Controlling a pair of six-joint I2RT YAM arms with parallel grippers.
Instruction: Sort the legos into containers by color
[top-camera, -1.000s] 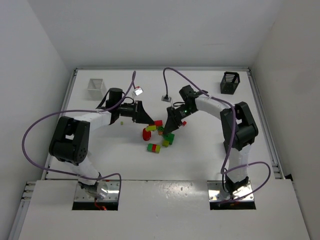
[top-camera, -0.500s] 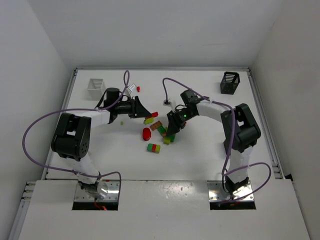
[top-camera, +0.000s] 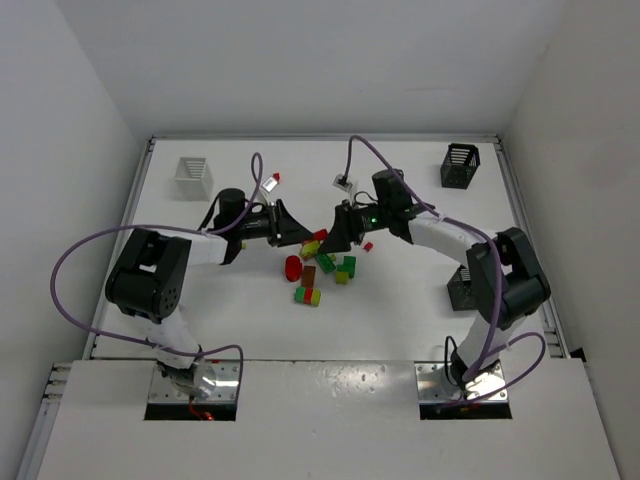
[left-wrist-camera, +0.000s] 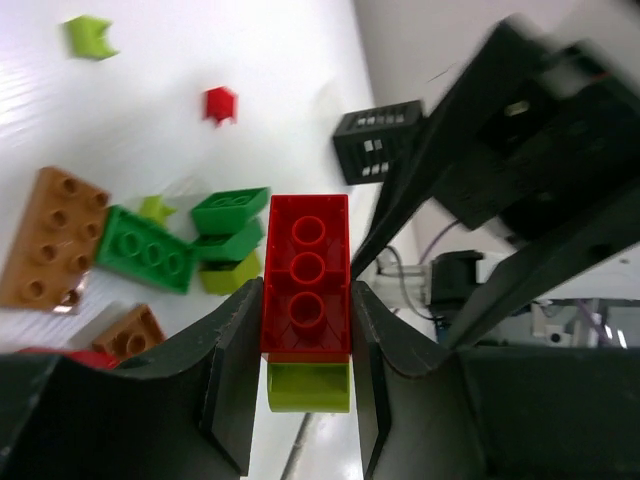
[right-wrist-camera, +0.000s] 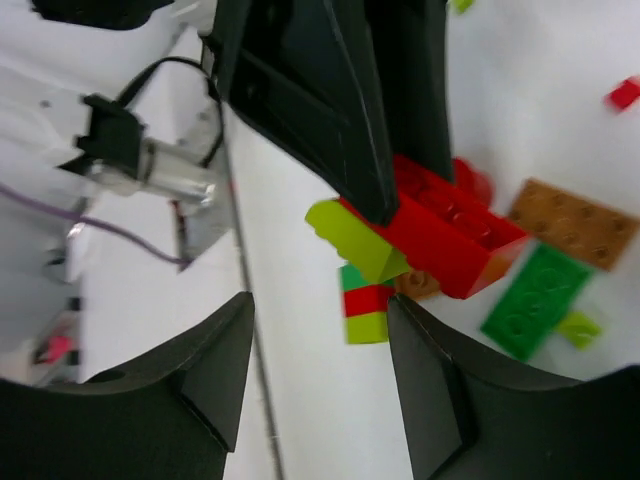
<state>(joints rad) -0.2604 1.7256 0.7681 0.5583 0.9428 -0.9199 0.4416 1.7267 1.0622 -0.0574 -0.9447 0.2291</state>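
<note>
Legos (top-camera: 325, 266) lie loose mid-bench (top-camera: 400, 320): red, green, yellow-green and orange-brown. At their 11 o'clock the left pincer (top-camera: 302, 235) is clenched on a red brick (left-wrist-camera: 306, 290) with a yellow-green brick (left-wrist-camera: 308, 385) stuck to its end. The right pincer (top-camera: 330, 240) faces it from 1 o'clock, released, with nothing between its fingers. A white basket (top-camera: 193, 175) stands at 10 o'clock and a black basket (top-camera: 459, 165) at 2. Another black one (top-camera: 462, 290) sits at 4, partly hidden by the right arm.

Two arms (top-camera: 150, 275) (top-camera: 505, 280), one white basket (top-camera: 194, 176), two black baskets (top-camera: 459, 165) (top-camera: 463, 291), and legos (top-camera: 325, 262) too clumped to count.
</note>
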